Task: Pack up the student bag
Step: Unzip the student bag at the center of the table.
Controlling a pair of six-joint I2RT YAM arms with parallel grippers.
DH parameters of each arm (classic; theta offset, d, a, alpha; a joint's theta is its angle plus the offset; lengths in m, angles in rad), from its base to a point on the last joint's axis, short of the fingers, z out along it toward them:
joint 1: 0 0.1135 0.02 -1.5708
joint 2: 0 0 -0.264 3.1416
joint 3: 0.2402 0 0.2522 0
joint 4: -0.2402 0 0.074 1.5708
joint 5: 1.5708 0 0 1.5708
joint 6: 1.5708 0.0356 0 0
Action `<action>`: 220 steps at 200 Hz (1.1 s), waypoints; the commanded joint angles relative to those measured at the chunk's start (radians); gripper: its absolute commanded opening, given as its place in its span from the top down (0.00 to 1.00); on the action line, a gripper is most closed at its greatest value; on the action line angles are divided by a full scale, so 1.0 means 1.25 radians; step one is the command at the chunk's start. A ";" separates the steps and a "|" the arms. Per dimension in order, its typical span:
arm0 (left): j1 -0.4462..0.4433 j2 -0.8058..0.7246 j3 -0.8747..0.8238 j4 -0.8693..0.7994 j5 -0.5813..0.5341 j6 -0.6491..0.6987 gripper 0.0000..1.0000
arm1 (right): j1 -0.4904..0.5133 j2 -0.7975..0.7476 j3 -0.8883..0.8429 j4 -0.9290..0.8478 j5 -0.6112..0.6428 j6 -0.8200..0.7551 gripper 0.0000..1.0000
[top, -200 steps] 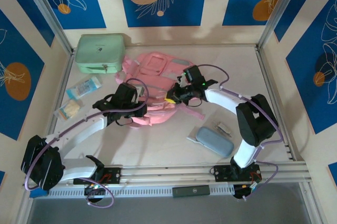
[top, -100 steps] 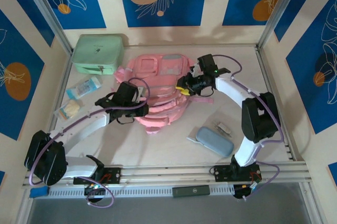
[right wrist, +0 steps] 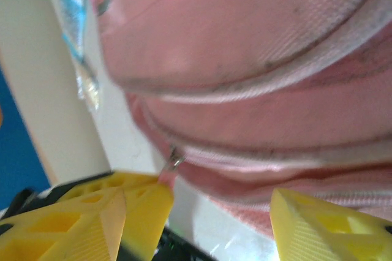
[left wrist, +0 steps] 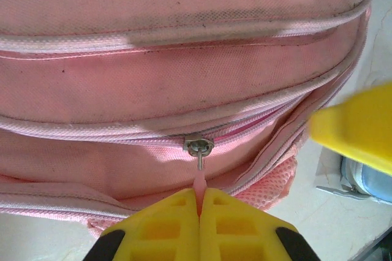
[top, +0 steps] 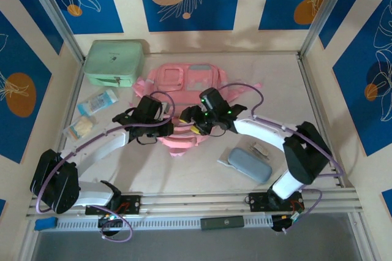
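The pink student bag (top: 187,80) lies flat in the middle of the table, its zipped seams close up in the left wrist view (left wrist: 184,71) and in the right wrist view (right wrist: 257,46). My left gripper (left wrist: 200,192) is shut on the pink zip pull (left wrist: 199,180), which hangs from a metal slider (left wrist: 198,146) at the bag's near edge. In the top view the left gripper (top: 170,127) sits at that edge. My right gripper (top: 195,124) hovers just beside it with its jaws wide apart. Nothing lies between the right gripper (right wrist: 199,212) fingers except the bag's edge.
A mint green zip case (top: 116,62) stands at the back left. Two small packets (top: 98,102) (top: 81,127) lie left of the bag. A grey-blue pencil case (top: 250,164) and a small metal item (top: 260,149) lie at the front right, near the right arm.
My right gripper has swung from the bag's right side over to its near edge beside the left gripper, and its jaws have opened. The left gripper stays shut on the zip pull.
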 commanded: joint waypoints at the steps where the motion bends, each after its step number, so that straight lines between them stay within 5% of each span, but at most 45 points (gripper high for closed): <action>1: -0.006 -0.001 0.000 -0.005 0.032 -0.005 1.00 | 0.016 0.051 0.048 0.018 0.113 0.087 0.40; 57: -0.006 0.008 -0.002 0.010 0.046 -0.008 1.00 | 0.043 0.118 0.119 -0.020 0.255 0.080 0.59; 89: -0.006 -0.005 -0.005 -0.007 0.028 -0.005 1.00 | 0.047 0.147 0.182 -0.074 0.271 -0.030 0.88; 105: -0.006 -0.018 -0.013 -0.014 0.024 -0.007 1.00 | 0.044 0.121 0.162 -0.059 0.244 -0.073 0.95; 141: -0.006 -0.050 -0.036 -0.074 0.024 0.008 1.00 | -0.054 0.058 0.085 -0.032 0.038 -0.159 1.00; 188: 0.004 -0.125 -0.110 -0.154 -0.105 0.002 1.00 | -0.241 0.008 0.046 -0.052 -0.265 -0.241 1.00; 220: 0.050 -0.120 -0.125 -0.125 -0.148 0.007 1.00 | -0.310 -0.017 0.083 -0.114 -0.350 -0.288 1.00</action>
